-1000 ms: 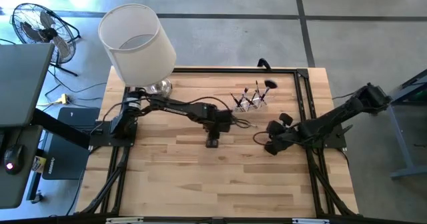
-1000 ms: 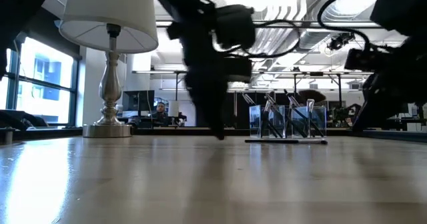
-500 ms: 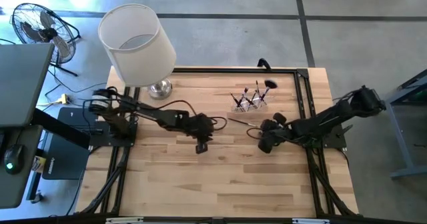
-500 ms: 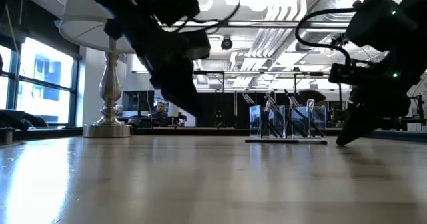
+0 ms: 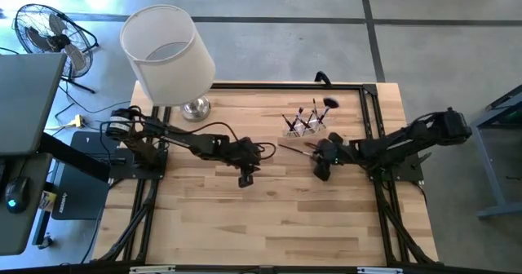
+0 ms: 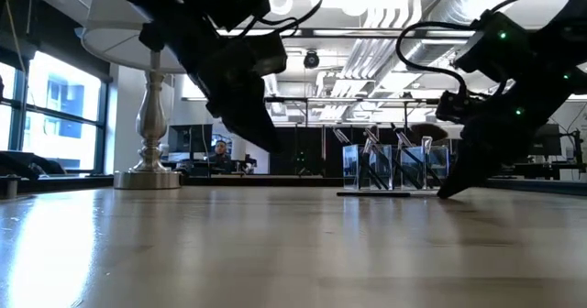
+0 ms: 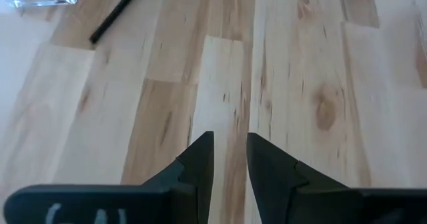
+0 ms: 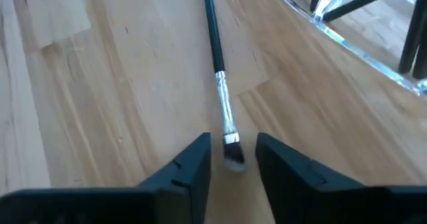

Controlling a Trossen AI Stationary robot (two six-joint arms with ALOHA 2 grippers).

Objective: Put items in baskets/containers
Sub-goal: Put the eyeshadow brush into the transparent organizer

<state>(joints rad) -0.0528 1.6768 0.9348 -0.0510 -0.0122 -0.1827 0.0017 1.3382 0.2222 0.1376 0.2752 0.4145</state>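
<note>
One slim brush [image 5: 295, 149] lies flat on the wood, its dark handle toward the table's left and its bristle tip [image 8: 233, 156] toward the right. My right gripper [image 8: 233, 151] is open and low over the table, a finger on either side of that tip without touching it; in the high view it [image 5: 316, 155] sits just right of the brush. The clear holder [image 5: 306, 126] stands behind it with several brushes [image 6: 396, 166] upright inside. My left gripper [image 7: 230, 147] hovers slightly open near the table's middle [image 5: 257, 156], nothing between its fingers.
A lamp with a big white shade [image 5: 167, 50] and a silver foot [image 5: 194, 107] stands at the far left corner. A black frame rail [image 5: 371, 115] runs along the far and right edges. Bare wood [image 5: 269, 217] stretches toward the near edge.
My left gripper has drawn back from the brush toward the table's left edge, then kept still. My right gripper has travelled toward the table's left and down, arriving at the bristle end of the brush. The brush lies where it was.
</note>
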